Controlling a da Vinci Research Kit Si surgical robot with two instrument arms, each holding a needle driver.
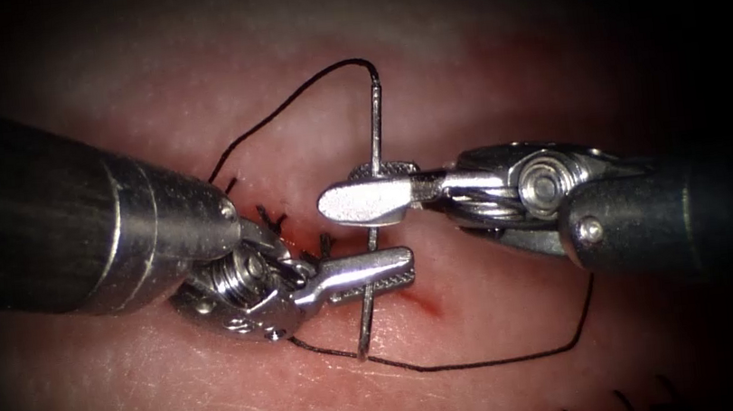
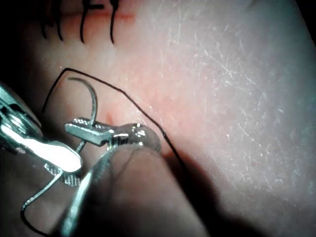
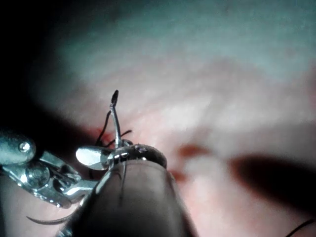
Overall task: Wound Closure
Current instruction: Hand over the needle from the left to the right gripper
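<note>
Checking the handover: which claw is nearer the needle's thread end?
Right. The right claw grips the needle just below its thread end; the left claw holds it farther down, near the tip.

The left hand (image 1: pixel 372 273) is reaching in with its jaws closed on the needle (image 1: pixel 372 232); just beyond it, the right hand (image 1: pixel 366 198) is gripping the same needle nearer its thread end.

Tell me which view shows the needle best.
Endoscope view: the needle runs full length above the tissue, gripped by the right hand near the thread end and the left hand nearer the tip. Left wrist view shows its curve partly behind both hands. Right wrist view shows the swaged end and a sliver.
</note>
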